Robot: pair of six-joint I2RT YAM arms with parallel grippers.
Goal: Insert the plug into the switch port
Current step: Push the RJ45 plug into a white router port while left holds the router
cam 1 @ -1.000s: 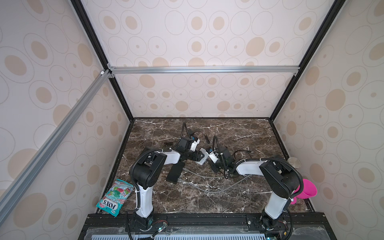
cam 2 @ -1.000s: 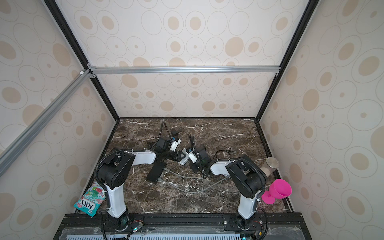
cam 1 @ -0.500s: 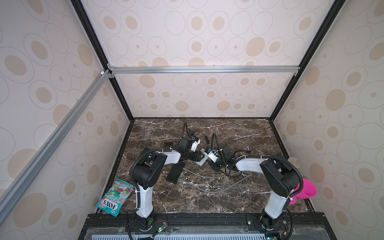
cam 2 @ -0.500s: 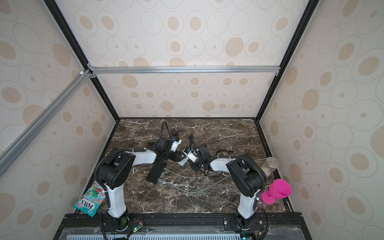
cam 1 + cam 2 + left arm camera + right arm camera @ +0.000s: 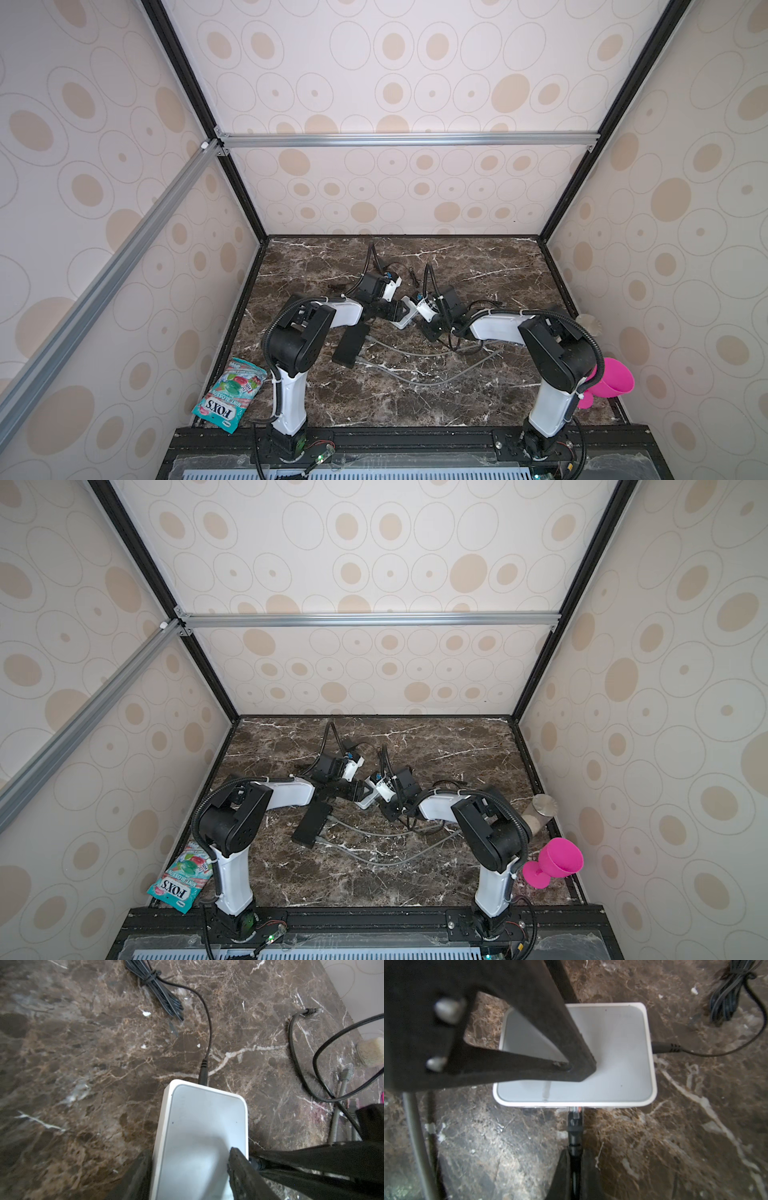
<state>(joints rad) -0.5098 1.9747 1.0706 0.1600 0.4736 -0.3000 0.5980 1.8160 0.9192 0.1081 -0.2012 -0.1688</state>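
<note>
The white network switch (image 5: pixel 612 1053) lies flat near the middle of the marble worktop (image 5: pixel 685 1147), clasped across its width by the left end effector (image 5: pixel 190 1155). The right end effector (image 5: pixel 575 1159) is clenched on the black Ethernet cable (image 5: pixel 574 1151) just behind its plug (image 5: pixel 575 1115). The plug's clear tip meets the switch's port face; how deep it sits cannot be told.
</note>
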